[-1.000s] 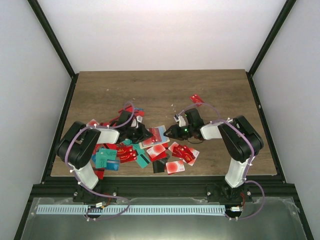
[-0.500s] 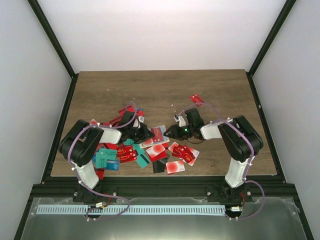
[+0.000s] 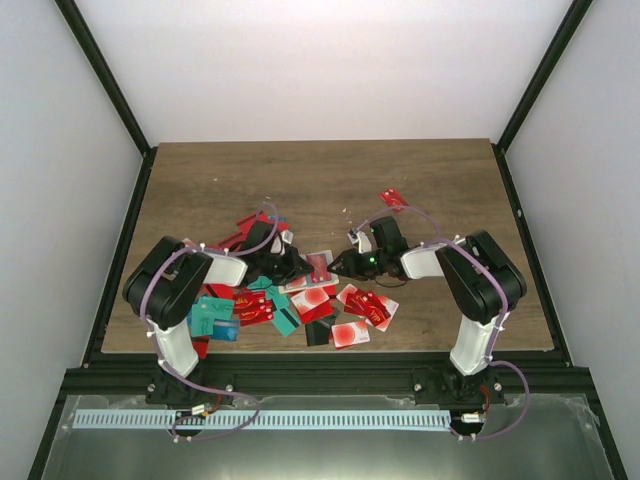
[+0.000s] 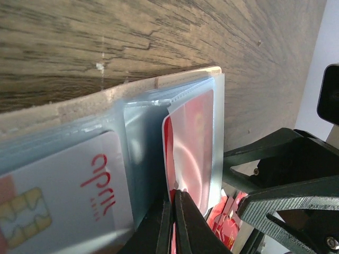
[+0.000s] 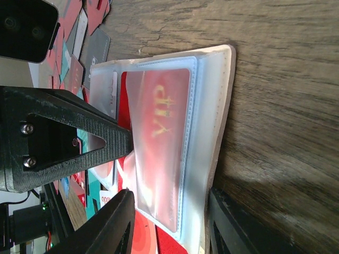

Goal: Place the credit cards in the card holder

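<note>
The card holder [image 3: 318,268] lies open on the table between my two grippers, tan at its edge [image 4: 106,100] with clear bluish sleeves. My left gripper [image 4: 174,197] is shut on the near edge of a red credit card [image 4: 192,148], which sits partly inside a sleeve. A white card with red lettering [image 4: 79,180] fills the sleeve beside it. My right gripper [image 5: 170,197] straddles the holder's end, part open, not clamped on it. From that side a red VIP card [image 5: 159,143] shows in a sleeve, with the left gripper's finger [image 5: 69,143] beside it.
Many loose credit cards [image 3: 250,305], red, teal and black, lie piled under and beside the left arm. More red ones [image 3: 365,305] lie in front of the right gripper. One red card [image 3: 393,197] lies alone farther back. Black frame rails border the table.
My left gripper has crept right toward the holder with the red card, which now lies further in the sleeve. The right arm has stayed put.
</note>
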